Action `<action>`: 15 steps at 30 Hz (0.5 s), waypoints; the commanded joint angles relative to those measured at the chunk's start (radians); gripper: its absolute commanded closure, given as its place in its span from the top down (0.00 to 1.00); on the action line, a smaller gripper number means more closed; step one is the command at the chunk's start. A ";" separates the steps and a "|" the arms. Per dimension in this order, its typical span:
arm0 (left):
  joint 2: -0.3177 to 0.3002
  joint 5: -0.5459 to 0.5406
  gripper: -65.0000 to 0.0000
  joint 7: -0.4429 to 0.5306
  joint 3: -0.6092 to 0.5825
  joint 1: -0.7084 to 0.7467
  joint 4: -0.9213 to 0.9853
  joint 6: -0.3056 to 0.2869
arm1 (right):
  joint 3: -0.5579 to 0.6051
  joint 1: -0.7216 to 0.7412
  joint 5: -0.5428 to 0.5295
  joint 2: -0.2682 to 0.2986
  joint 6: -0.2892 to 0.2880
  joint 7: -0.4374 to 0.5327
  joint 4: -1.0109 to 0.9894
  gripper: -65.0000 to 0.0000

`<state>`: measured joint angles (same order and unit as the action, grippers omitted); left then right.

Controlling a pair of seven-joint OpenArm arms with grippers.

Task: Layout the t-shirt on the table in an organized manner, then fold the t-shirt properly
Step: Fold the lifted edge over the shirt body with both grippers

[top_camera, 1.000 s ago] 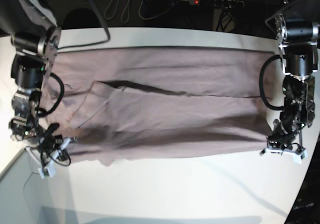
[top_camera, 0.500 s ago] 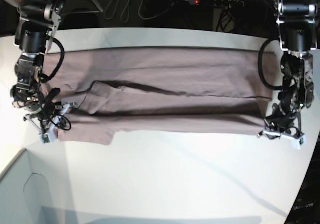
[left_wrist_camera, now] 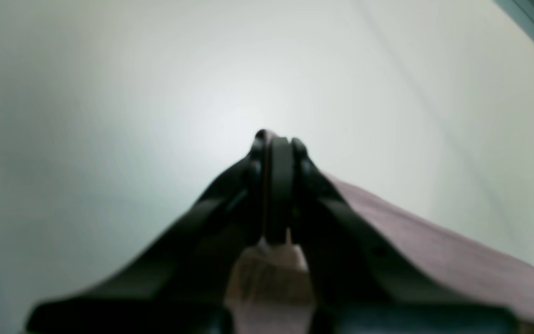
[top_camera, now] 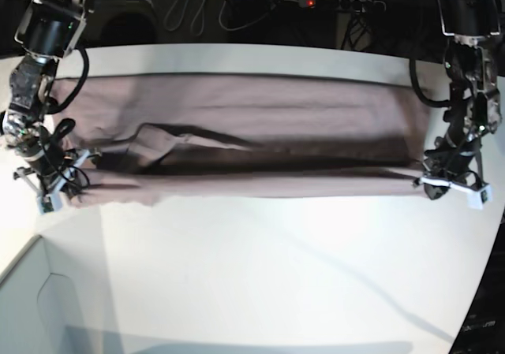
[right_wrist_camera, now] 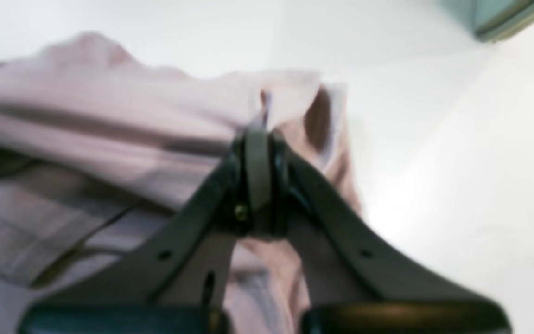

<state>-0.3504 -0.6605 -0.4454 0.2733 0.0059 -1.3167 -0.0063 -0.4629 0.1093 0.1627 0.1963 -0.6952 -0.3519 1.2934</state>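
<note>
The mauve-pink t-shirt [top_camera: 260, 125] lies stretched sideways across the white table [top_camera: 260, 267], its near edge lifted and doubled back over the rest. At the base view's right, my left gripper [top_camera: 424, 182] is shut on that edge. The left wrist view shows its fingertips [left_wrist_camera: 276, 141] pinched together with pink cloth [left_wrist_camera: 434, 260] trailing from them. At the base view's left, my right gripper [top_camera: 69, 187] is shut on the other end of the edge. Close up, the right gripper [right_wrist_camera: 260, 137] clamps bunched cloth [right_wrist_camera: 109, 130], a fold sticking out past the tips.
A pale grey box corner [top_camera: 47, 307] sits at the near left of the table and shows again as a grey box corner [right_wrist_camera: 503, 18]. Cables and a power strip [top_camera: 339, 4] lie beyond the far edge. The table's curved edge [top_camera: 481, 291] runs down the right.
Both grippers have carried the shirt's near edge toward the far side of the table. The visible band of cloth is narrower, and a dark fold shadow now runs along its middle.
</note>
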 commanded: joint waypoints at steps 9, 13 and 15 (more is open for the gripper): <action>-0.006 0.011 0.00 0.029 0.010 0.006 0.016 0.001 | -0.003 -0.150 -0.012 -0.013 -0.003 0.024 0.196 0.00; -0.006 0.005 0.00 0.029 0.010 -0.001 0.081 0.001 | -0.001 -0.224 -0.012 -0.013 -0.003 0.024 0.236 0.00; -0.006 0.006 0.00 0.029 0.008 -0.002 0.090 0.001 | -0.006 -0.251 -0.012 -0.028 -0.003 0.024 0.254 0.00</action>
<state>-0.3378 -0.6548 -0.4458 0.2741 0.0250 -1.2102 -0.0040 -0.4625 -0.1497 0.1562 0.1593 -0.6991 -0.3424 1.5288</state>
